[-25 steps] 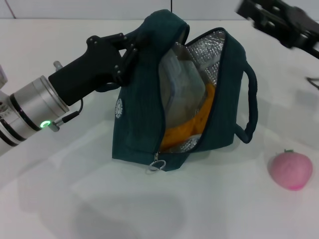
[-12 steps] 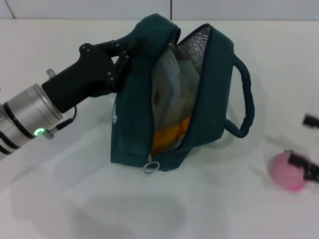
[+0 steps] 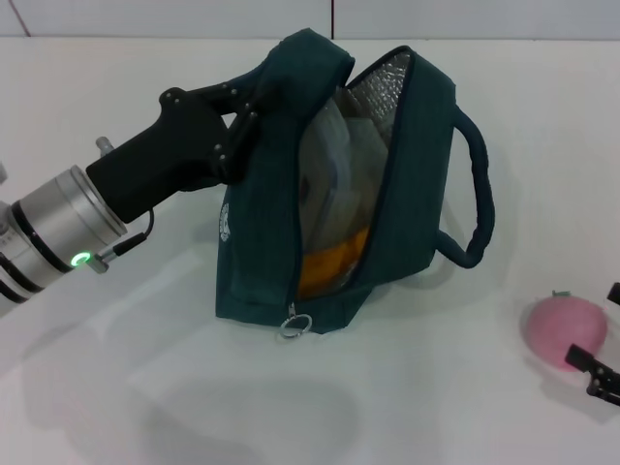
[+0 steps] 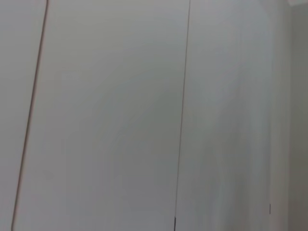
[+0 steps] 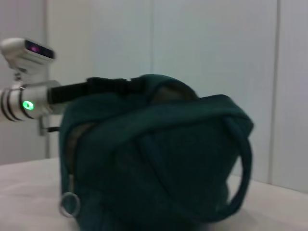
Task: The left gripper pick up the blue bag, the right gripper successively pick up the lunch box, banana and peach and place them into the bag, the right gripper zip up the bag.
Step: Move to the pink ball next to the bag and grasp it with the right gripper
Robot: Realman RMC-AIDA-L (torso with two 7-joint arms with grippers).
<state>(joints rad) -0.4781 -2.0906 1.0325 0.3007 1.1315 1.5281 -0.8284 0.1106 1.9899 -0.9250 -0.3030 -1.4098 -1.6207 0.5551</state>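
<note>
The blue bag [image 3: 262,242] stands unzipped in the middle of the white table, and the right wrist view shows the bag [image 5: 159,163] from the side. My left gripper [image 3: 242,108] is shut on the bag's left top flap and holds it up. Inside the bag, the clear lunch box [image 3: 334,189] stands upright, with the yellow-orange banana [image 3: 329,263] beneath it. A pink peach [image 3: 562,331] lies on the table at the right. My right gripper [image 3: 604,333] is at the picture's right edge, open, with one dark fingertip [image 3: 593,372] on the peach's near side and the other beyond it.
The zip pull ring [image 3: 294,325] hangs at the bag's front bottom corner. The bag's right handle [image 3: 480,208] loops out to the side. The left wrist view shows only pale wall panels [image 4: 110,115].
My right gripper has moved from above the bag's back right down to the peach at the lower right. The bag's opening has narrowed and the bag shifted slightly.
</note>
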